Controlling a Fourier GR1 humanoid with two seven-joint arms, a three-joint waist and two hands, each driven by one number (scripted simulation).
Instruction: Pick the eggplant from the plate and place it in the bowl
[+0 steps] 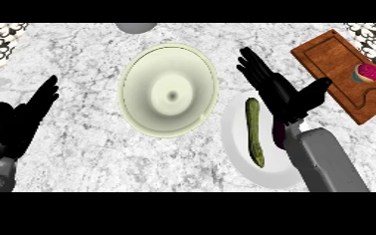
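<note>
Grey-veined white marble countertop fills my head view, and both hands work above it. My right hand (277, 87) hovers over the right-hand side of the flat white round plate (238, 154), fingers straight and spread, thumb out toward the board, holding nothing. I judge this to be a pre-grasp posture: the palm sits above the pick zone so the fingers can close once lowered.

Beneath the wrist a dark purple sliver shows — the eggplant (279, 134), lying on the plate's right portion, mostly hidden by my forearm. Only a narrow, glossy, deep-purple edge is visible, so I cannot tell its full shape or orientation.

Left of it on the same plate lies a long green cucumber-like vegetable (255, 132), lengthwise, apart from my fingers.

Further left, just beside the plate, stands the wide pale-green round bowl (140, 87) — the destination, close enough for a short transfer.

To the right is a brown wooden cutting board (330, 64) bearing a pink-and-tan object.

My left hand (29, 114) rests open at the left edge.
</note>
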